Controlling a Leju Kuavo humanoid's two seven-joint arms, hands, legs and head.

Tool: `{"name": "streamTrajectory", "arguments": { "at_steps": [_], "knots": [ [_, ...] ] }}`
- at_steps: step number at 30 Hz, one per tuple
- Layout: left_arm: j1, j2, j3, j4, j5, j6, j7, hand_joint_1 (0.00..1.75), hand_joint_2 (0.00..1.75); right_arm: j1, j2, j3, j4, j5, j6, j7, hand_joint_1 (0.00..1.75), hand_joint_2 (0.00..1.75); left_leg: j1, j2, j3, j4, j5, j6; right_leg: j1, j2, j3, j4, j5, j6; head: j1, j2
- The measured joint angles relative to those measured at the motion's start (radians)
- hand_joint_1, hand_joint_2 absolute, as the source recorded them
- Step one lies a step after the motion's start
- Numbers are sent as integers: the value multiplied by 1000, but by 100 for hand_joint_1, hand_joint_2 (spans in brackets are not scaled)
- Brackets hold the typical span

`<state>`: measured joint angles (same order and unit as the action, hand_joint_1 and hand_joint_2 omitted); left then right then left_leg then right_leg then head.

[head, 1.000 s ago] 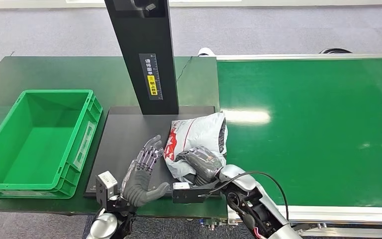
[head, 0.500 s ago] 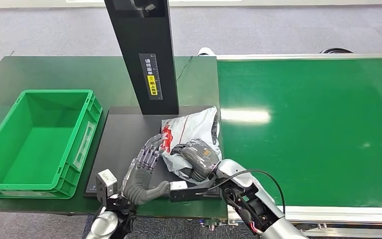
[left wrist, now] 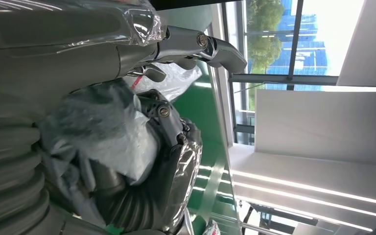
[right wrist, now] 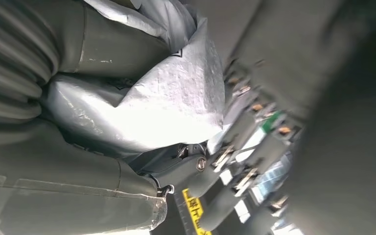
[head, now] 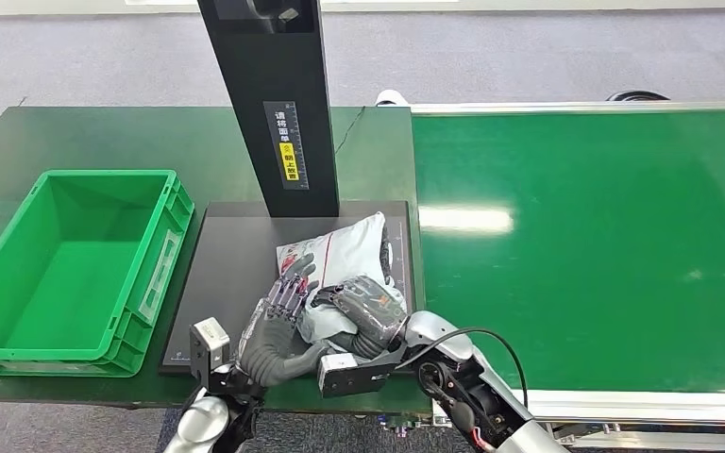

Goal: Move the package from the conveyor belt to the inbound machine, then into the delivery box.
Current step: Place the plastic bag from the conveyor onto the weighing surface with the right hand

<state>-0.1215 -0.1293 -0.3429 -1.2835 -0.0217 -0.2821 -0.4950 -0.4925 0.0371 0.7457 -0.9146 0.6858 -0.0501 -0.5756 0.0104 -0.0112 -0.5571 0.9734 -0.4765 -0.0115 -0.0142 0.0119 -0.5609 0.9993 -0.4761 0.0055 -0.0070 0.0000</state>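
Package (head: 340, 255), a grey-white mailer with red print, lies on the dark plate (head: 231, 274) of the inbound machine (head: 269, 104), just in front of its black column. Right hand (head: 370, 307) grips the package's near end, fingers wrapped over it. Left hand (head: 274, 326) rests against the package's left side, fingers straight and spread, holding nothing. Green box (head: 71, 269) sits on the bench (head: 104, 137) left of the plate. Green belt (head: 585, 245) lies to the right.

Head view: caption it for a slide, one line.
Right hand grips the grey package over the black inbound machine platform, left hand alongside.
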Motion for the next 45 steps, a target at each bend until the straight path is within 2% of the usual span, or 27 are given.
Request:
{"name": "streamTrajectory", "arguments": {
  "at_steps": [5,7,8,11,12,13,19,25,31,36,45],
  "knots": [
    [-18,0,-4,12,2,0,0,0,175,16,0,2,-35,-10,14,22,175,175,0,0,0,0,0,0,0,0,0,0,0,0,0,0],
    [-19,0,-5,14,2,1,0,0,175,17,0,5,-37,23,-24,42,155,175,0,0,0,0,0,0,0,0,0,0,0,0,0,0],
    [-19,0,-5,15,3,1,0,0,175,19,0,6,-37,40,-50,49,131,175,0,0,0,0,0,0,0,0,0,0,0,0,0,0],
    [-19,0,-5,15,3,-1,3,0,175,29,0,4,-37,71,-137,58,31,175,0,0,0,0,0,0,0,0,0,0,0,0,0,0],
    [-19,0,-5,15,3,-2,5,0,175,34,0,2,-37,78,-166,59,11,175,0,0,0,0,0,0,0,0,0,0,0,0,0,0],
    [-19,0,-5,15,3,-2,6,0,175,39,0,-2,-37,87,-192,63,3,175,0,0,0,0,0,0,0,0,0,0,0,0,0,0],
    [-21,0,-9,20,1,-8,7,0,175,69,0,-37,-40,92,-250,88,0,175,0,0,0,0,0,0,0,0,0,0,0,0,0,0],
    [-21,0,-10,27,0,-5,6,0,175,130,0,-112,-80,-27,-242,58,0,175,0,0,0,0,0,0,0,0,0,0,0,0,0,0],
    [-21,0,-10,33,-1,1,-2,0,175,204,0,-206,-165,-267,-105,-41,0,175,0,0,0,0,0,0,0,0,0,0,0,0,0,0],
    [-20,0,-10,34,-20,25,-11,0,175,251,3,-286,-263,-452,40,-68,0,175,0,0,0,0,0,0,0,0,0,0,0,0,0,0],
    [-12,0,-9,34,-29,53,-13,0,175,306,22,-408,-378,-579,88,-42,0,175,0,0,0,0,0,0,0,0,0,0,0,0,0,0]
  ]
}}
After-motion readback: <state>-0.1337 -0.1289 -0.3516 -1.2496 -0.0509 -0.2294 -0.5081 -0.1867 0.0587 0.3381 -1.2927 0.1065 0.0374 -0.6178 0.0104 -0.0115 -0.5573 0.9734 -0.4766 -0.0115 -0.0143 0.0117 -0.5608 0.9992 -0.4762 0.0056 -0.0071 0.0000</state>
